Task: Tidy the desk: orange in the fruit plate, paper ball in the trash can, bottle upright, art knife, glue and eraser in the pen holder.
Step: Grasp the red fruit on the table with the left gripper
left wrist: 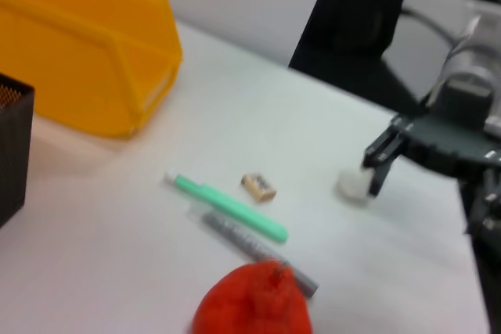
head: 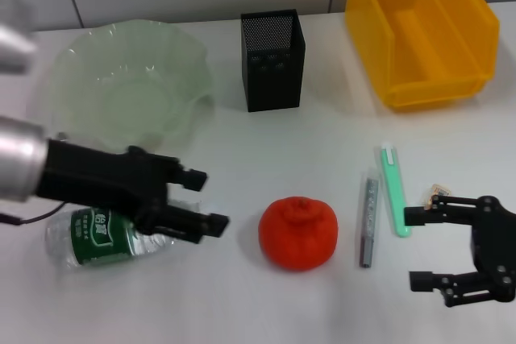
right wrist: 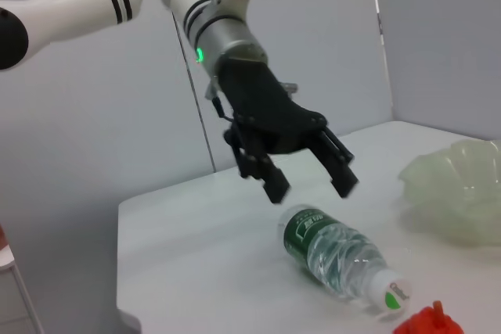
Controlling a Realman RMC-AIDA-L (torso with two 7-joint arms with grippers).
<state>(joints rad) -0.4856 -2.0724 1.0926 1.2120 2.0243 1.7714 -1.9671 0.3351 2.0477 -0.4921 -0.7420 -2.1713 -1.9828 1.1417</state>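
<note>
The white desk point(head: 242, 296) carries the fruit plate point(head: 129, 86), pen holder point(head: 272, 60) and trash can point(head: 423, 34) along its far side; nearer lie the bottle point(head: 101, 238) on its side, orange point(head: 297, 232), grey glue stick point(head: 368, 219), green art knife point(head: 394, 191), eraser point(left wrist: 258, 186) and paper ball point(left wrist: 352, 185)

bottle point(head: 101, 237) left of orange point(head: 297, 232) | pen holder point(head: 272, 60) behind

Bare counter point(head: 242, 296) is left between the bottle point(head: 101, 237) and the orange point(head: 297, 232); passage farther right is narrowed by two pens lying beside the orange
</note>
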